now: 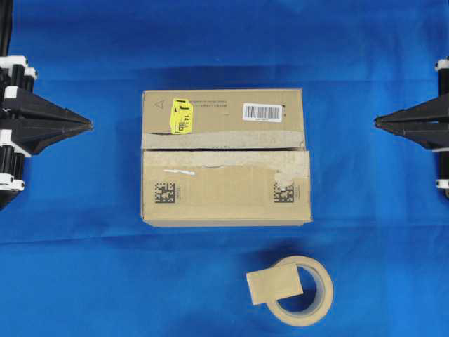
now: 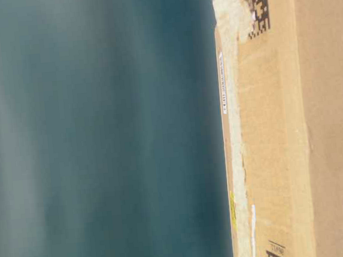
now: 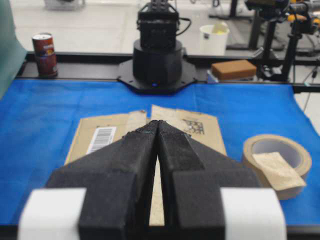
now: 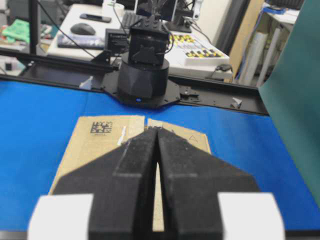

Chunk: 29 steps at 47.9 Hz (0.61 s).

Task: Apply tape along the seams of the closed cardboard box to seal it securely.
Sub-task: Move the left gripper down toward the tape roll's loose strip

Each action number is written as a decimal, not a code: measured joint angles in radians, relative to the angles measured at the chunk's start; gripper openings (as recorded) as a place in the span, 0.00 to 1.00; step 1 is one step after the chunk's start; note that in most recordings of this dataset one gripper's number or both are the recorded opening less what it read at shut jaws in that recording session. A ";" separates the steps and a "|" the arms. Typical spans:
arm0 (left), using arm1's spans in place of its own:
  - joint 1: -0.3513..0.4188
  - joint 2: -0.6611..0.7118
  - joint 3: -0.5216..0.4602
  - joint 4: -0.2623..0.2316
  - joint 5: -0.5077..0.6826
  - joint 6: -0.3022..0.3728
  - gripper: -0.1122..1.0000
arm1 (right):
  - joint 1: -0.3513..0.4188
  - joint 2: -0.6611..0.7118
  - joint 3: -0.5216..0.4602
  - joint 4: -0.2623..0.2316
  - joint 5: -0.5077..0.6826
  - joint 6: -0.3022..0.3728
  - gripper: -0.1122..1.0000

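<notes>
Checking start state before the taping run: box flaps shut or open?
Shut. The cardboard box has both top flaps lying flat, meeting at the seams, a thin dark slit between pale old tape remains.

Table-level view: left part is a blue-grey blur, nothing readable; cardboard box [image 2: 291, 124] cut off at the right, top and bottom edges, print on its white label too small to read. Left wrist view: left gripper [image 3: 157, 125] covers the box middle, the seams hidden behind it. Right wrist view: right gripper [image 4: 156, 131] hides the same stretch. Overhead: both arms cropped at the side edges; tape roll [image 1: 309, 305] partly covered by the tape [image 1: 273, 284].
</notes>
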 measured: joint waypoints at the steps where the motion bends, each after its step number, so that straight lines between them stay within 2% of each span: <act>1: -0.002 0.000 -0.002 0.000 0.000 0.002 0.10 | 0.000 0.002 -0.002 -0.002 0.000 0.002 0.10; 8: -0.060 0.035 -0.002 -0.003 -0.017 0.156 0.10 | 0.000 0.011 -0.015 0.017 0.034 0.017 0.10; 19: -0.227 0.183 -0.026 -0.003 -0.213 0.390 0.10 | 0.000 0.015 -0.031 0.026 0.081 0.032 0.10; 24: -0.308 0.324 -0.055 -0.003 -0.285 0.586 0.10 | 0.000 0.018 -0.031 0.026 0.075 0.032 0.10; 29: -0.359 0.456 -0.103 -0.006 -0.304 0.746 0.10 | 0.000 0.018 -0.031 0.026 0.064 0.034 0.10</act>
